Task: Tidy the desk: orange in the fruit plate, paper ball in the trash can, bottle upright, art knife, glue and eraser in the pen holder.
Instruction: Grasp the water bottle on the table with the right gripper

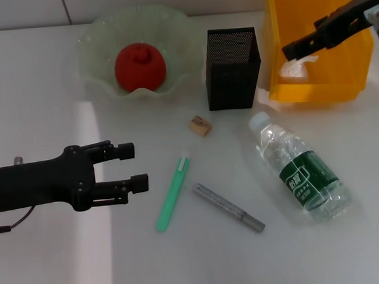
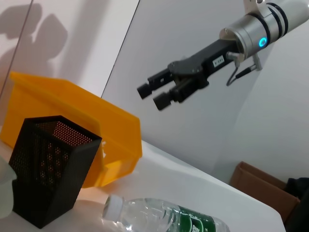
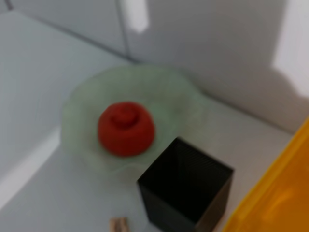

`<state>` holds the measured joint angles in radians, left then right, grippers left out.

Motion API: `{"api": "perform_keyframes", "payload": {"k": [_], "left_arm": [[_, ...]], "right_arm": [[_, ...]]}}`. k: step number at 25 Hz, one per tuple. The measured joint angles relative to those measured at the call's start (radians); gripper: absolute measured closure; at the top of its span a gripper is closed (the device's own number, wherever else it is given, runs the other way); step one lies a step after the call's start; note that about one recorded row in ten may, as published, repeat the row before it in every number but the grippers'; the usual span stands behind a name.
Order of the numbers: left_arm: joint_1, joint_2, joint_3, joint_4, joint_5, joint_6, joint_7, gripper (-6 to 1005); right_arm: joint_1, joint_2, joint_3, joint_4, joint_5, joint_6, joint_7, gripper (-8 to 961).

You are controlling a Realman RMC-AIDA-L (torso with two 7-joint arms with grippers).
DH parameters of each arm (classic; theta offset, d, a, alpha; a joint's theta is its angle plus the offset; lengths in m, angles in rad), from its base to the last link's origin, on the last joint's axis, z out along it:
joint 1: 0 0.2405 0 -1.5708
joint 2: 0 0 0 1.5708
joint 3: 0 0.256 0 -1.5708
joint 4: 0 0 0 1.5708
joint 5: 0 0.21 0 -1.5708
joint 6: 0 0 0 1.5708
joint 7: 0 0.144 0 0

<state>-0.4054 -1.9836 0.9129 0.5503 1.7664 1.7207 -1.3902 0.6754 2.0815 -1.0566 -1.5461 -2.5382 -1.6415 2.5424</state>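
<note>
Counted on the desk (image 1: pixel 40 86): one orange (image 1: pixel 140 67), lying in the single fruit plate (image 1: pixel 95 42) at the far left; one pen holder (image 1: pixel 232 68), upright just right of the plate; one trash can (image 1: pixel 319 78) at the far right, just beside the holder; one paper ball (image 1: pixel 297 66), white and crumpled, inside the trash can against its near wall; one bottle (image 1: pixel 302 168), lying on its side at the near right, cap pointing toward the pen holder; one eraser (image 1: pixel 200 125), near the holder's near side; one green art knife (image 1: pixel 173 192) and one grey glue stick (image 1: pixel 229 207), side by side but apart at the near centre. Two hands: left hand (image 1: pixel 131 165) hovering at the near left with fingers apart, holding nothing, knife just to its right; right hand (image 1: pixel 294 49) raised above the trash can, over the paper ball (fingers a little apart in the left wrist view (image 2: pixel 153 94), nothing between them). Between knife and pen holder, only the eraser. Beyond the desk's right end, one brown cardboard box (image 2: pixel 260 186).
</note>
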Motion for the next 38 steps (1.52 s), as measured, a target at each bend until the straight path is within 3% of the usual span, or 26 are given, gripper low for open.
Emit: {"api": "perform_keyframes", "payload": {"k": [1, 7, 16, 38], "left_arm": [[-0.002, -0.001, 0.001, 0.003, 0.0, 0.002, 0.0, 194], [-0.005, -0.001, 0.0, 0.003, -0.001, 0.004, -0.001, 195], [-0.006, -0.002, 0.0, 0.003, -0.001, 0.005, -0.001, 196], [0.0, -0.001, 0.0, 0.0, -0.001, -0.001, 0.012, 200]], "right_arm": [[-0.006, 0.001, -0.05, 0.013, 0.0, 0.0, 0.027, 123], [0.0, 0.003, -0.126, 0.111, 0.001, 0.038, 0.055, 123], [0.083, 0.003, -0.203, 0.434, -0.007, 0.209, 0.067, 124], [0.135, 0.002, -0.227, 0.639, -0.015, 0.333, 0.072, 139]]}}
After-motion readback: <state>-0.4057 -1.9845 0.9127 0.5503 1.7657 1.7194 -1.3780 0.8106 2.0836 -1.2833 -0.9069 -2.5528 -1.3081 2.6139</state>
